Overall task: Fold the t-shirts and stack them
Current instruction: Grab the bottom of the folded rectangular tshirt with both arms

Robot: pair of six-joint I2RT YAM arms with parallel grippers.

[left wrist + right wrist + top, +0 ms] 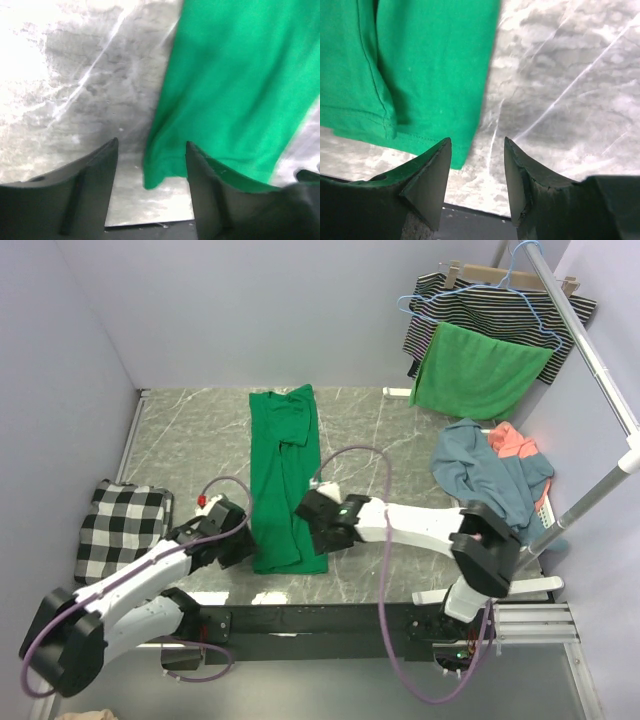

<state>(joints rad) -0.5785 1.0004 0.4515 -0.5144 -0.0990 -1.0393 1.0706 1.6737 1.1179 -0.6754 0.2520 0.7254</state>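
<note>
Green t-shirt [283, 480]: lies flat on the marble table [190, 430], folded lengthwise into one long narrow strip running from the far side towards the arms, its hem end nearest them.
Left gripper [232, 540]: low over the table, just beside the near left corner of the green t-shirt.
Left fingers [90, 185]: spread apart and released, with nothing gripped. The gap between them shows bare marble and the hem corner of the shirt. The wrist view does not show whether the finger on the shirt side touches the cloth.
Right gripper [318, 530]: low at the near right corner of the same shirt.
Right fingers [427, 185]: parted and holding nothing, with marble in the gap. The stitched hem corner lies just beyond the tip of the finger on the shirt side.
Blue t-shirt [480, 475]: crumpled in a heap at the right edge of the table.
Coral t-shirt [512, 440]: bunched on top of the blue one, at its far side.
Checked cloth [125, 525]: folded at the left edge.
Striped garment [490, 305]: hangs on the rail at the far right.
Bright green cloth [475, 370]: hangs in front of the striped garment.
</note>
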